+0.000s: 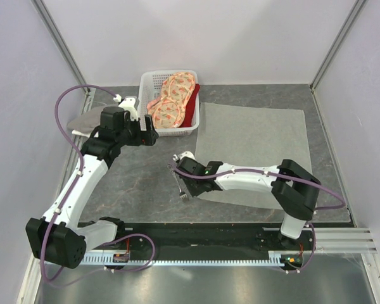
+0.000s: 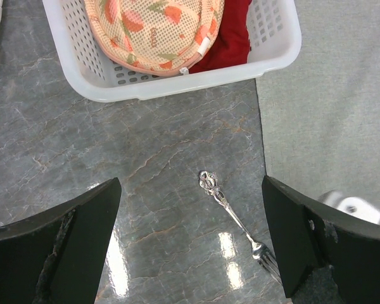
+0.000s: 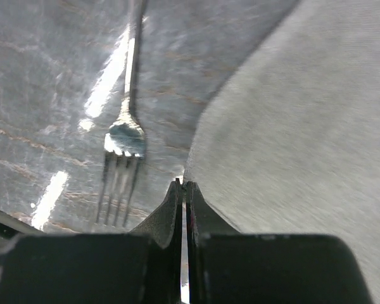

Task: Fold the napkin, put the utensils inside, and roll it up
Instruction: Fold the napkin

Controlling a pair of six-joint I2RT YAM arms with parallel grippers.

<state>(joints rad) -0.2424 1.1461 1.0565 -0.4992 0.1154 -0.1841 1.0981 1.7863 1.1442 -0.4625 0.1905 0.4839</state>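
The grey-green napkin (image 1: 253, 152) (image 2: 329, 95) (image 3: 291, 126) lies flat on the right half of the table. My right gripper (image 1: 189, 189) (image 3: 184, 185) is low at its near-left corner, jaws shut with the corner's tip pinched between them. The silver fork (image 1: 180, 187) (image 2: 234, 218) (image 3: 123, 139) lies on the bare table just left of that corner, tines toward the arms, touching nothing. My left gripper (image 1: 149, 136) (image 2: 190, 183) hangs wide open above the table near the basket, holding nothing, with the fork showing between its fingers far below.
A white basket (image 1: 171, 130) (image 2: 177, 85) at the back holds orange-pink patterned cloths (image 1: 171, 101) and a red cloth (image 1: 191, 107). A grey-and-white cloth (image 1: 85, 120) lies at the back left. Walls close in the table on three sides.
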